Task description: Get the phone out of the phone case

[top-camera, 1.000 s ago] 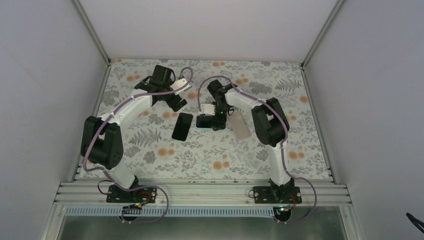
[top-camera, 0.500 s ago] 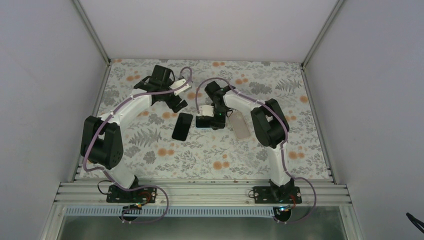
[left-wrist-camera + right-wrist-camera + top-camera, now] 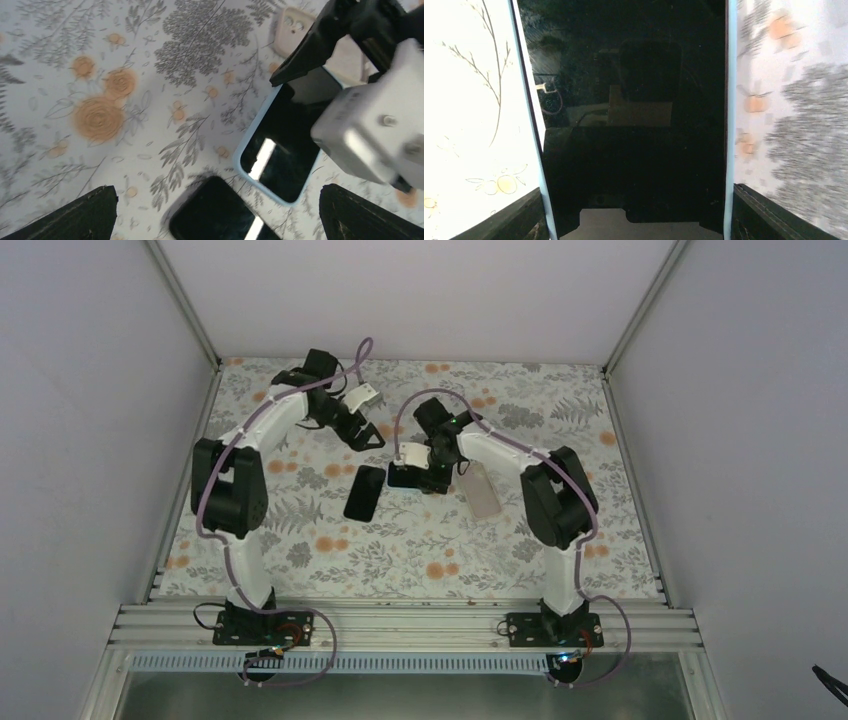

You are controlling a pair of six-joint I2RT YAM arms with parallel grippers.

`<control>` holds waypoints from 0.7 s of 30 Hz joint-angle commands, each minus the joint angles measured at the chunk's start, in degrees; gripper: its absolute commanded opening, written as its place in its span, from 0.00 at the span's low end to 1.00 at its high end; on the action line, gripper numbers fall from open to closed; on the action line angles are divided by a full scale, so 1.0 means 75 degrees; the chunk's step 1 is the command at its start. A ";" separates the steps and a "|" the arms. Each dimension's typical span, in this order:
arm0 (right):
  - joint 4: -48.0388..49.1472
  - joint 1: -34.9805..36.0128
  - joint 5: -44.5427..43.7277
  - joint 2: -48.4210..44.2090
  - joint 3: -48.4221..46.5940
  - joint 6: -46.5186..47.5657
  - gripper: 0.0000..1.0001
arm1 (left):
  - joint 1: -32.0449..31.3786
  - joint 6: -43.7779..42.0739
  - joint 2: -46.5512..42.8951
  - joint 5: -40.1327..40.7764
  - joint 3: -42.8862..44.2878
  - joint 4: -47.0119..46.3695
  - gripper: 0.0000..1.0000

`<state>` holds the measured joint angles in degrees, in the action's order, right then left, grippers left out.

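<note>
A phone in a light-blue case (image 3: 634,100) is gripped by its long edges in my right gripper (image 3: 634,212), which is shut on it. In the top view this right gripper (image 3: 405,477) holds it low over the table's middle. The left wrist view shows the cased phone (image 3: 280,150) screen up. My left gripper (image 3: 372,437) is open and empty, up and slightly to the left of the phone. Its fingers (image 3: 90,215) are spread wide. A bare black phone (image 3: 364,492) lies flat just left of the right gripper, and it also shows in the left wrist view (image 3: 220,215).
A beige phone case (image 3: 481,490) lies camera-holes up to the right of the right gripper, and shows in the left wrist view (image 3: 295,25). The floral tablecloth (image 3: 330,560) covers the table. White walls enclose the table on three sides.
My left arm has turned its gripper, which has otherwise barely moved. My right gripper with the cased phone has risen slightly.
</note>
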<state>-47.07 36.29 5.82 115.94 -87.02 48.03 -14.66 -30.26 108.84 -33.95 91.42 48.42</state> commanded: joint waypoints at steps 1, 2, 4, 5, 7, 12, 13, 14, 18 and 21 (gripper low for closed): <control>0.0518 0.0045 0.0252 -0.0748 -0.0195 -0.0473 0.65 | 0.0147 0.0326 0.0796 -0.1420 0.0910 0.1212 1.00; 0.0554 0.0040 0.0202 -0.0772 -0.0247 -0.0499 0.65 | 0.0149 0.0473 0.0880 -0.1468 0.0946 0.1147 1.00; 0.0598 0.0036 0.0102 -0.0744 -0.0399 -0.0644 0.65 | 0.0137 0.0611 0.0954 -0.1674 0.1046 0.1111 1.00; 0.0609 0.0042 0.0058 -0.0713 -0.0487 -0.0709 0.65 | 0.0132 0.0642 0.1042 -0.1760 0.1192 0.1213 1.00; 0.0711 0.0047 0.0022 -0.0676 -0.0675 -0.0852 0.65 | 0.0143 0.0696 0.1243 -0.1812 0.1503 0.1407 1.00; 0.0847 0.0048 -0.0050 -0.0434 -0.1194 -0.1137 0.64 | 0.0190 0.0863 0.1540 -0.2625 0.1659 0.1555 1.00; 0.0878 0.0061 -0.0090 -0.0374 -0.1292 -0.1181 0.64 | 0.0195 0.0859 0.1612 -0.2815 0.1733 0.1655 0.99; 0.0909 0.0074 -0.0140 -0.0325 -0.1389 -0.1229 0.63 | 0.0196 0.0823 0.1687 -0.2979 0.1806 0.1745 0.97; 0.1000 0.0077 -0.0135 -0.0291 -0.1600 -0.1325 0.63 | 0.0235 0.0881 0.1715 -0.2924 0.1803 0.1737 0.91; 0.1114 0.0093 -0.0172 -0.0312 -0.1631 -0.1361 0.63 | 0.0255 0.0858 0.1756 -0.3115 0.1827 0.1766 0.86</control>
<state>-42.26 36.36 4.95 113.34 -96.97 39.88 -13.08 -24.14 121.80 -52.95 103.98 60.31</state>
